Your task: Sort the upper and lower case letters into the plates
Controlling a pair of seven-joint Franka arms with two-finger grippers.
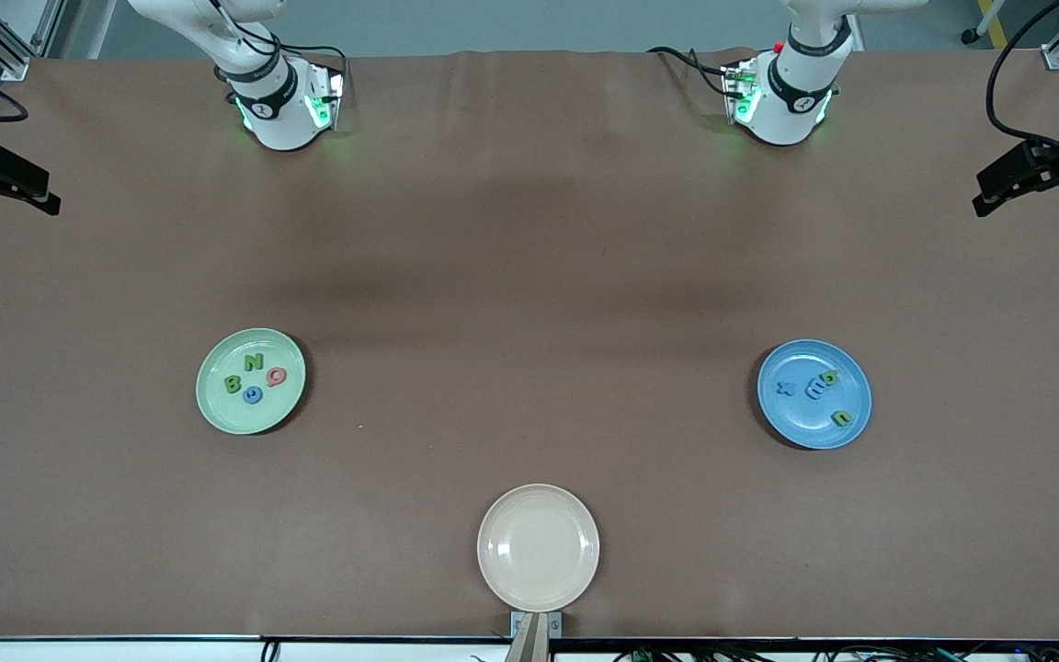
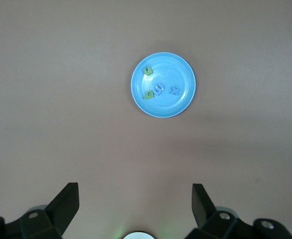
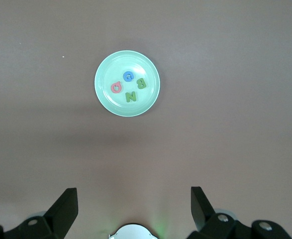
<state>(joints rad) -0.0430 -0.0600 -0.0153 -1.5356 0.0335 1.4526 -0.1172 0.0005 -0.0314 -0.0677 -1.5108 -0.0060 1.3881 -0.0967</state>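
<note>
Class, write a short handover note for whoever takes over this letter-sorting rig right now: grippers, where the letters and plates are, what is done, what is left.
Left gripper: open, holding nothing, up over bare table; arm moving.
Right gripper: the same, but arm waiting.
Pale green plate, toward the right arm's end: N, B, G, Q.
Blue plate, toward the left arm's end: x, E-like piece, b, u.
Done: no loose letters on the table.
Left: apparently nothing.

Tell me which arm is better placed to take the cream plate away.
Neither clearly: the round cream plastic plate lies midway between both ends. Left hand and right hand both hang open, high up.
</note>
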